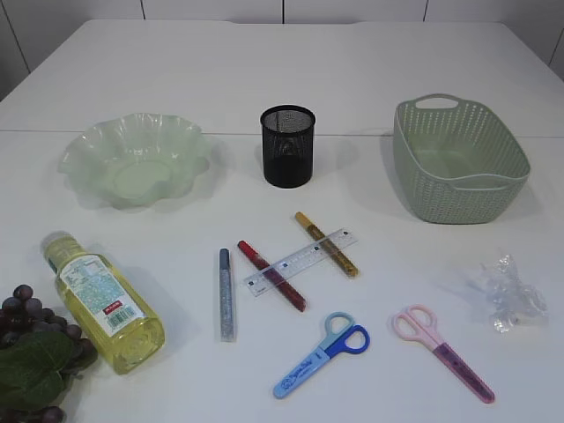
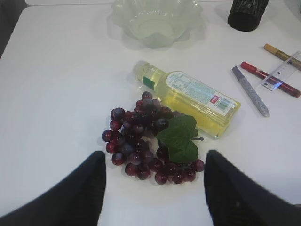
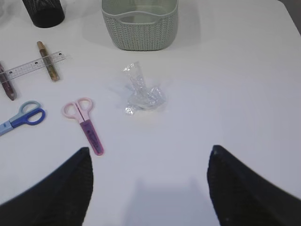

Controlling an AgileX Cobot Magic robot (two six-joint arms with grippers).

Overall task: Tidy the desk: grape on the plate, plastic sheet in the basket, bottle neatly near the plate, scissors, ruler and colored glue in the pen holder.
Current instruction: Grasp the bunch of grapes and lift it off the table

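Your left gripper (image 2: 155,188) has its jaws spread wide with nothing between them, and your right gripper (image 3: 149,188) stands the same, wide and empty.

Exterior view: you see the plate (image 1: 88,150) at the back left, the pen holder (image 1: 287,146) at the back centre and the basket (image 1: 458,159) at the back right, all three empty as far as you can tell. The bottle (image 1: 104,301) lies on its side at the front left, cap toward the plate, with the grape (image 1: 22,310) and its leaf just beside it at the left edge. In the middle, the ruler (image 1: 301,261) lies across the red glue (image 1: 271,275) and the gold glue (image 1: 326,244); the silver glue (image 1: 226,293) lies alone to their left. The blue scissors (image 1: 322,354) and pink scissors (image 1: 442,352) lie closed at the front, and the plastic sheet (image 1: 507,291), crumpled, sits at the right, near the basket.

Left wrist view: the grape (image 2: 141,141) lies on the table ahead of your open jaws, touching the bottle (image 2: 188,96) behind it. The plate (image 2: 157,21) is farther back, well apart.

Right wrist view: the plastic sheet (image 3: 141,92) lies ahead of your jaws, between them and the basket (image 3: 140,26). The pink scissors (image 3: 84,123) lie to its left, near but not touching; nothing lies between the sheet and the basket.
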